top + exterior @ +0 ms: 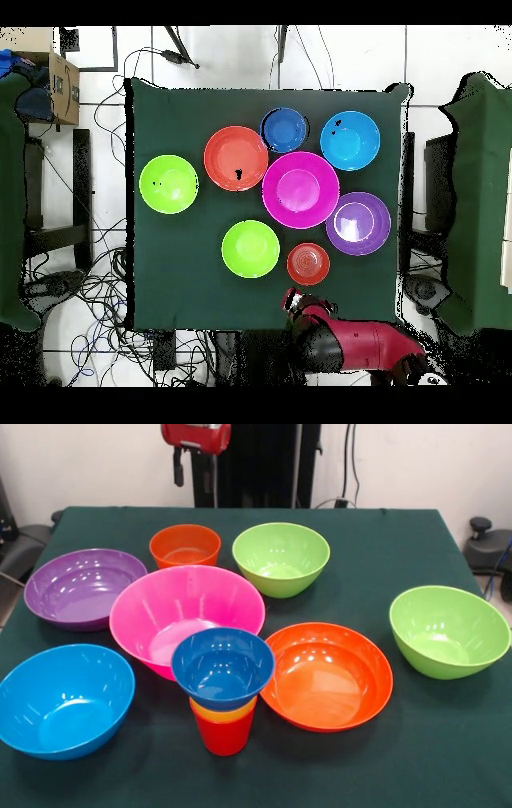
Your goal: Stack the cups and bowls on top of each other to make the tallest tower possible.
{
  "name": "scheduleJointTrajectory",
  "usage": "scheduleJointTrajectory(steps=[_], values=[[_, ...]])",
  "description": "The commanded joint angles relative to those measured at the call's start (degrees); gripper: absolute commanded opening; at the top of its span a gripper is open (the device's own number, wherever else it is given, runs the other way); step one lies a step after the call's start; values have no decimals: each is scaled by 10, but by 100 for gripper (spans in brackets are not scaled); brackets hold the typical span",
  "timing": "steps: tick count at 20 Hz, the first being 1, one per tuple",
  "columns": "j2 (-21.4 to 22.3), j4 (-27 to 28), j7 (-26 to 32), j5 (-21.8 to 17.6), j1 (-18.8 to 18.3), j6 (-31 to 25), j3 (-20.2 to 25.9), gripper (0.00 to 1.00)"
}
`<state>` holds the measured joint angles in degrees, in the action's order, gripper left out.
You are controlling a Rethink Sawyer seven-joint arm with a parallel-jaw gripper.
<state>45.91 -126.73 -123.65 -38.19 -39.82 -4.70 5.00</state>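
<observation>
The tower stands near the table's front edge: a red cup [224, 734] lowest, an orange cup [224, 710] nested in it, and a small blue bowl [222, 668] on top. From overhead only that blue bowl [285, 130] shows. Around it lie loose bowls: pink [180, 616], large orange-red [328, 676], light blue [64, 700], purple [80, 588], small orange-red [185, 546], and two lime green [281, 558] [448, 630]. My gripper [293, 300] is drawn back at the table's edge beside the small orange-red bowl [308, 264], holding nothing that I can see.
The dark green cloth-covered table [400, 760] carries everything. The pink bowl touches the tower's blue bowl in the front view. Cables lie on the floor [90, 300] round the table. A cardboard box [62, 88] sits off one corner.
</observation>
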Motion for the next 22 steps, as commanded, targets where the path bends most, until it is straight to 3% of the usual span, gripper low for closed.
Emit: scheduleJointTrajectory(steps=[1,8,22], values=[[-67,51,-17,-56,12,47,-14,100],[-122,86,1,-93,-25,69,-5,100],[-187,147,-4,-140,-42,112,-11,100]])
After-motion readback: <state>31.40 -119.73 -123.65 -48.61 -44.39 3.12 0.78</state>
